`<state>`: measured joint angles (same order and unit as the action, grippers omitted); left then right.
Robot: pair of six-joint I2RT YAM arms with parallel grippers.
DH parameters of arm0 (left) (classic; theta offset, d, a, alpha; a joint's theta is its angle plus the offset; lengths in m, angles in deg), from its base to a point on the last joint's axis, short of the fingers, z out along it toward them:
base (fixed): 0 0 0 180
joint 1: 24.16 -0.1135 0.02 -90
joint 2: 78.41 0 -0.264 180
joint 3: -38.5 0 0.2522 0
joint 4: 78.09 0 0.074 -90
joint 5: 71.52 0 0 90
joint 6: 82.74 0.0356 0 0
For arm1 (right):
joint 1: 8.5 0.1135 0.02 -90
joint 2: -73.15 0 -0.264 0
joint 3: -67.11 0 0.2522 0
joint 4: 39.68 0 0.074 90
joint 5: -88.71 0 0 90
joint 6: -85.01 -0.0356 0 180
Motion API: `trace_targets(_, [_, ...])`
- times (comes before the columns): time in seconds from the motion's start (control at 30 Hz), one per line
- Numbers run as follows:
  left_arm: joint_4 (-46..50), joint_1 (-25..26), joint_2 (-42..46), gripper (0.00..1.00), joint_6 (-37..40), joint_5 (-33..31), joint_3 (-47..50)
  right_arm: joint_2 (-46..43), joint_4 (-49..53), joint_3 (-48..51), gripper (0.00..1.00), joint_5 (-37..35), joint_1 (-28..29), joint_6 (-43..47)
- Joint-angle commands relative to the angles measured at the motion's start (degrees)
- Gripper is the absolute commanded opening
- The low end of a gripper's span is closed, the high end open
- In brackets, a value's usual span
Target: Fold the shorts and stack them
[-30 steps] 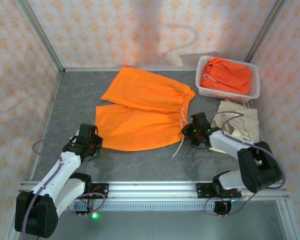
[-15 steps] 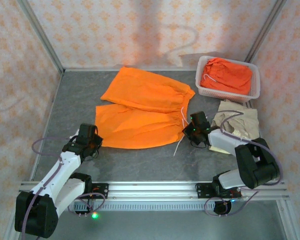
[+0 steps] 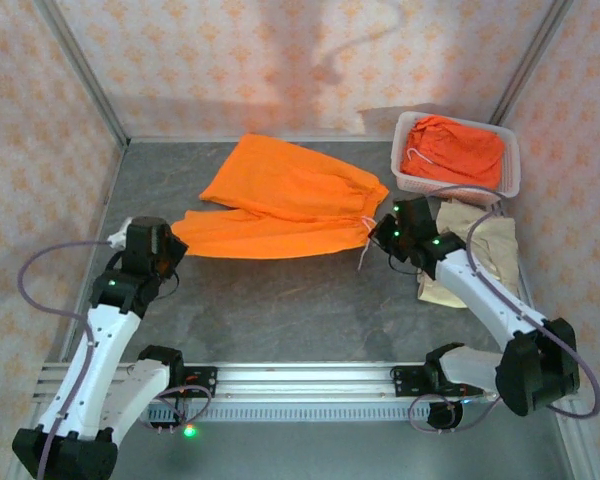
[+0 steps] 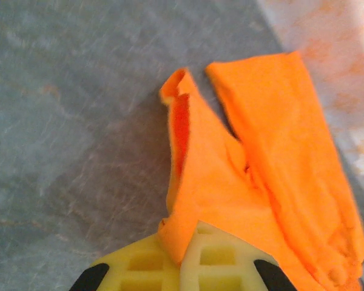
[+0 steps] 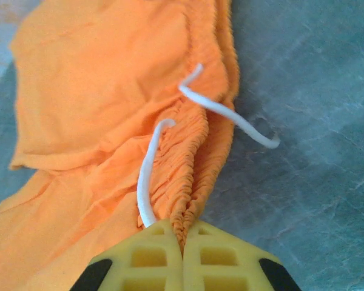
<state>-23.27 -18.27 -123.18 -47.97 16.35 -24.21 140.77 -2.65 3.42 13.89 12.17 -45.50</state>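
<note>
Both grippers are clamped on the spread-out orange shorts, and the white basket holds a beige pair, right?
No: top external shows the white basket holds an orange pair; the beige pair lies beside it. The left gripper and right gripper are indeed clamped on the spread-out orange shorts.

A bright orange shorts [image 3: 280, 200] pair lies spread across the middle of the grey table [image 3: 280, 310], waistband to the right, legs pointing left. Its far leg rests flat, angled toward the far left. Its near leg is bunched into a narrow creased strip, lifted at the left hem and at the gathered waistband. A white drawstring [image 5: 230, 115] trails loose from the waistband in two ends. A second orange pair [image 3: 455, 150] sits crumpled in the white basket [image 3: 510, 185] at the far right. Beige shorts [image 3: 490, 245] lie rumpled just in front of that basket
</note>
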Motion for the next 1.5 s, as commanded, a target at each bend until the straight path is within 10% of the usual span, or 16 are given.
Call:
trace_targets(0.0, [5.9, -0.62, 0.06, 0.0, 4.98, -4.62, -7.38, -2.28, 7.75, -5.06, 0.0, 1.24, -0.39, 4.17])
trace_targets(0.53, [10.39, -0.63, -7.6, 0.0, 11.4, -2.65, -28.29, -9.54, 16.64, -9.85, 0.0, 2.22, -0.21, 4.92])
trace_targets(1.47, [-1.87, -0.62, -51.21, 0.0, 11.73, 1.19, -44.51, 15.65, 5.94, -11.33, 0.0, -1.76, -6.19, 4.23])
